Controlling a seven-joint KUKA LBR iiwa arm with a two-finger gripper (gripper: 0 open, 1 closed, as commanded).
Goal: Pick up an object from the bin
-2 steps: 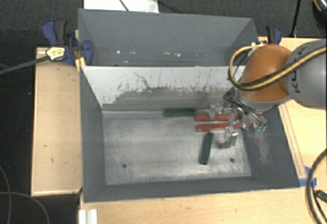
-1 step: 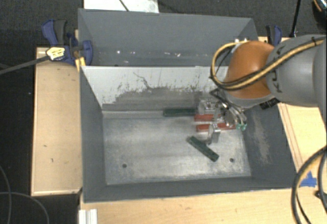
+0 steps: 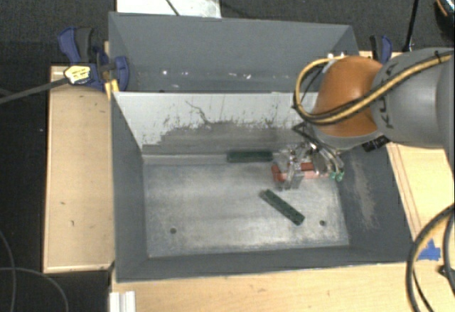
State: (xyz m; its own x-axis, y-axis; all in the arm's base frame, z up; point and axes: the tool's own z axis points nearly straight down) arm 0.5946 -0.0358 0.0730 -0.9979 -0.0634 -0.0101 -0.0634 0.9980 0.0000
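The small red piece (image 3: 279, 175) lies on the floor of the bin (image 3: 213, 225), toward its back right, close to the foot of the back wall. In the camera view you see the gripper (image 3: 295, 167) down at floor level right against this piece, under the arm's orange cover (image 3: 345, 97). You cannot tell how far the gripper is open, nor whether it has hold of the piece. 2 more things lie nearby: the back green bar (image 3: 249, 156) along the wall's foot, just left of the gripper, and the front green bar (image 3: 282, 206), slanted, nearer the bin's front.
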